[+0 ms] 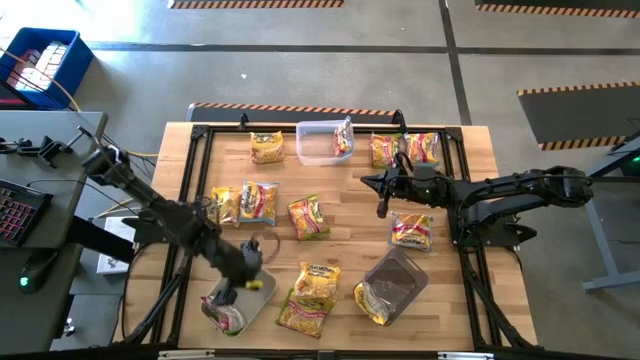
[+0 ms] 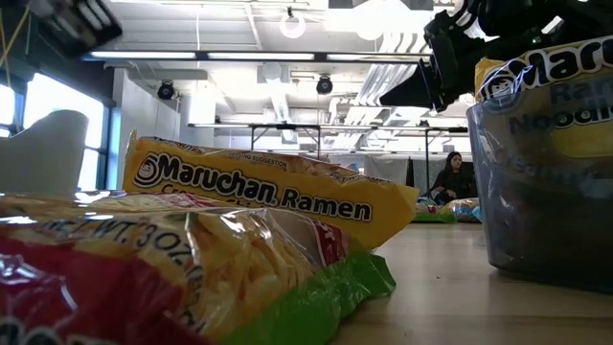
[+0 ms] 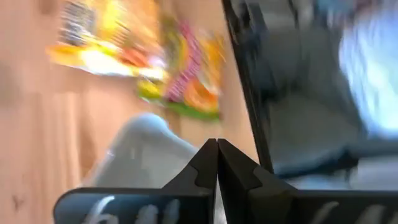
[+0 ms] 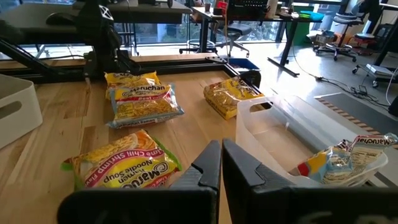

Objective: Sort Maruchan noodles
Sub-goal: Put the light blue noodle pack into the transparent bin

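From the high view I have the left hand well above the counter at about seven o'clock, over an opaque whitish-grey tub with one packet in it; the right hand hangs near two o'clock, over bare wood; the Maruchan noodles lie scattered across the whole surface, with a second tub at twelve o'clock holding one packet and a third, dark tub at five o'clock.

The low view shows crinkly, glossy wrappers close up; a yellow packet sits tilted on a red-and-green one, so I judge the film slippery and easily creased.

In the left wrist view (badly smeared) the fingers meet tip to tip with nothing between them; bright packets lie beyond.

The right wrist view shows its fingers pressed together too, empty; a lime-shrimp packet lies flat just ahead, and the translucent, smooth-walled tub stands at one side.

My judgement: the next pick needs the fingers spread first, then brought down over a packet's short edge; pinching the flat middle would probably skid off the film.
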